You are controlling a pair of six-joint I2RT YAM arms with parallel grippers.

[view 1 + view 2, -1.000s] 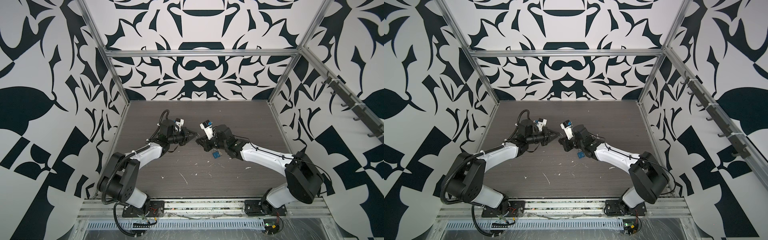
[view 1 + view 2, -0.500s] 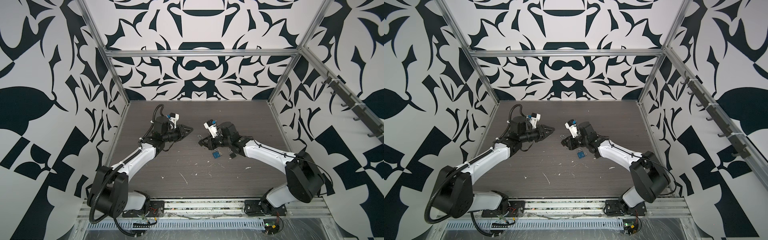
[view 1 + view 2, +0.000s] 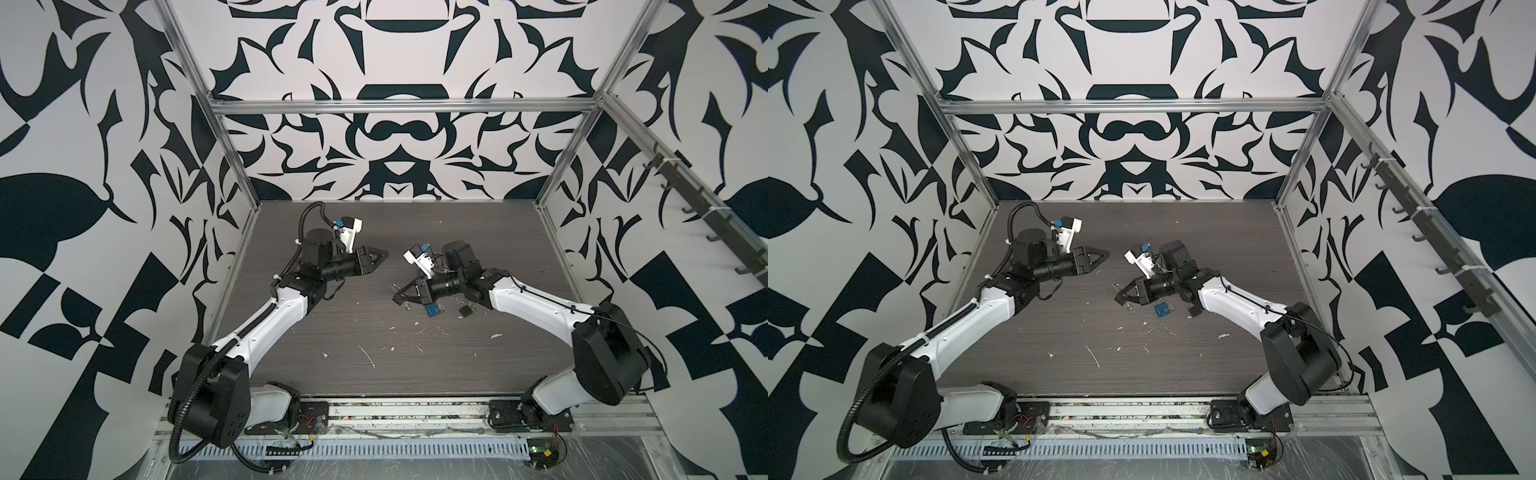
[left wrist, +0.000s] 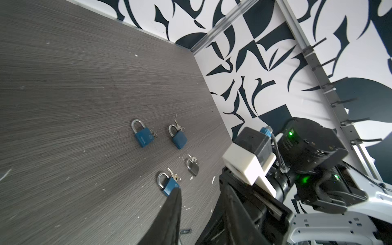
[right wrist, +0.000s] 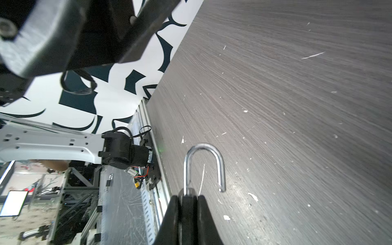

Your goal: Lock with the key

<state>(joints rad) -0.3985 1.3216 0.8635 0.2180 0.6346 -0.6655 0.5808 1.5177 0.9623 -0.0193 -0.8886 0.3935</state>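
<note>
Lock-up in progress: the left gripper (image 3: 383, 255) hangs above the table (image 3: 353, 332), jaws a little apart and holding nothing. It is aimed across the gap at its partner (placed, it seems, to work on the lock held out to it). The right gripper (image 3: 397, 294) is clamped on the body of a padlock (image 5: 187, 191). Its shackle (image 5: 204, 145) stands open and points outward, free to be pressed home. Further right, a blue padlock (image 3: 432, 310) and a small dark one (image 3: 465, 309) lie beside the arm. The left wrist view shows more padlocks (image 4: 143, 136) with small keys (image 4: 177, 125) on them. The fingers hide the held lock's body, so whether a key sits in it cannot be made out.
</note>
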